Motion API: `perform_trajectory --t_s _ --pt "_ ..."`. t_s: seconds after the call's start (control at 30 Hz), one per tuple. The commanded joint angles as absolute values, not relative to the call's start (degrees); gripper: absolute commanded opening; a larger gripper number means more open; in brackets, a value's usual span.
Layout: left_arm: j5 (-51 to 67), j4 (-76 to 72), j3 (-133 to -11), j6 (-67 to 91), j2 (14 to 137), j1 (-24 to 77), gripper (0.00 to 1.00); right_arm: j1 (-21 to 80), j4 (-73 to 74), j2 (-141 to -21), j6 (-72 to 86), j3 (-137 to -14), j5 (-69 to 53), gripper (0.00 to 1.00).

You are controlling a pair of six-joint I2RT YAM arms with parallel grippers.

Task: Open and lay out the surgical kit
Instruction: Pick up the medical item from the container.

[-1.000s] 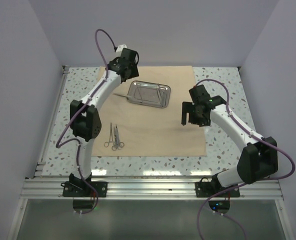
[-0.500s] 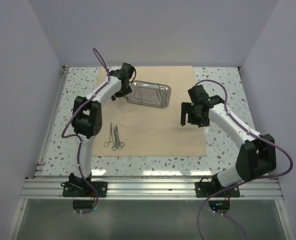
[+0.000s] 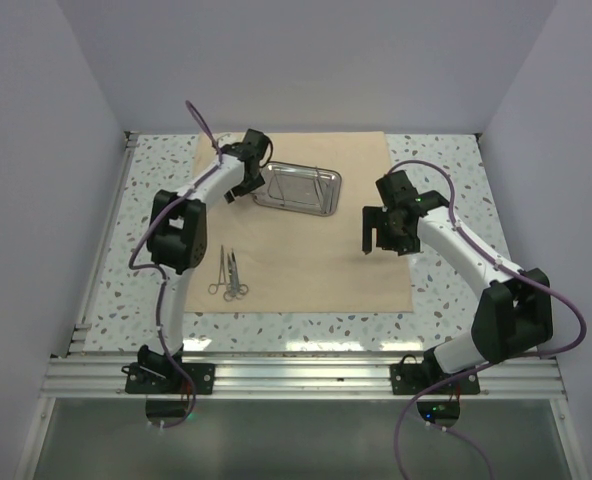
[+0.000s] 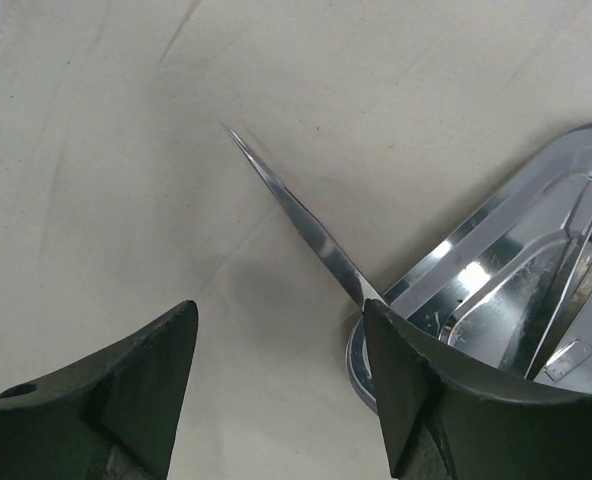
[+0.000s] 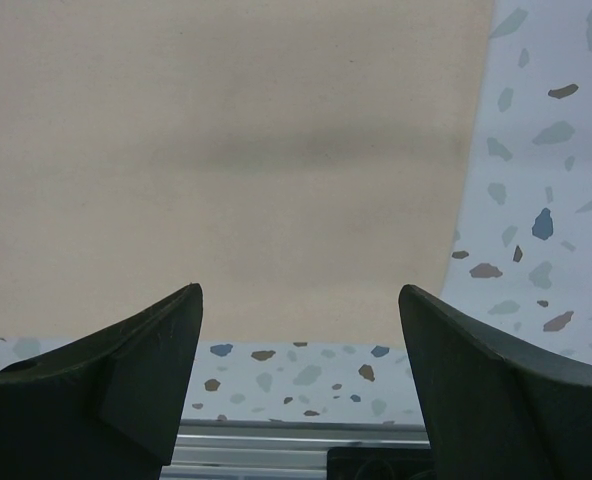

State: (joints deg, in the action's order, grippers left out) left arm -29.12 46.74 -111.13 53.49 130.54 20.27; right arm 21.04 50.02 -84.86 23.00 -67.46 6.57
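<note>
Ahead of the spread left tool, tweezers overhang the tray, hidden from overhead.

Large beige cloth wrap: unfolded, spread flat, faint creases. Small shiny rectangular steel tray with rounded corners: upright on far half of cloth, slightly skewed. Thin steel instruments lie inside tray, toward right end. Slim pointed steel tweezers: flat on cloth just left of tray, tip pointing away, other end at tray corner. Steel scissor-like instruments: side by side near cloth's left edge, ring handles toward near edge, well apart from tray.
</note>
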Motion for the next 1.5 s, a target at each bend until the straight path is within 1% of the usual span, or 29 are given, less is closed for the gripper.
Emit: perform_trajectory --t_s 0.0,0.3,0.73,0.87,0.9,0.93,0.97,1.07,1.13,1.17,1.37,1.47 --pt "-31.37 45.09 -114.43 55.98 132.71 19.78 0.71 21.01 51.33 -84.46 21.01 -69.52 6.59 0.83" --pt "-31.73 44.91 -120.40 56.42 136.93 19.51 0.69 21.01 50.80 -86.04 20.04 -69.35 6.15 0.83" --pt "-30.94 45.88 -122.16 56.69 140.80 19.34 0.65 20.92 49.57 -86.31 20.39 -67.59 5.10 0.83" --pt "-30.06 46.76 -123.75 56.60 142.82 19.25 0.53 21.00 49.39 -86.83 20.48 -67.59 5.01 0.83" --pt "-29.80 46.84 -123.92 56.51 143.43 19.16 0.39 21.01 49.39 -86.84 20.48 -67.76 5.18 0.83" --pt "-29.62 46.93 -123.84 56.43 143.52 19.07 0.32 21.01 49.39 -86.84 20.48 -67.85 5.27 0.83" --pt "-29.36 46.93 -123.84 56.16 143.53 19.07 0.22 21.01 49.39 -86.92 20.48 -67.85 5.36 0.83" --pt "-28.74 46.76 -123.84 55.20 143.18 18.90 0.10 20.92 49.48 -87.01 20.65 -67.94 5.36 0.83" --pt "-28.56 46.50 -123.84 54.23 142.21 18.90 0.04 20.92 49.40 -87.10 21.00 -67.94 5.10 0.83" --pt "-28.74 46.58 -123.84 53.62 141.77 18.90 0.00 21.00 49.39 -87.19 21.09 -67.94 4.92 0.83" --pt "-29.45 45.97 -123.75 47.39 135.72 18.46 0.00 21.01 48.78 -87.28 22.59 -69.08 4.48 0.83" --pt "-26.73 43.69 -123.40 41.15 132.64 18.19 0.00 20.92 48.78 -87.36 22.85 -70.22 4.92 0.83"
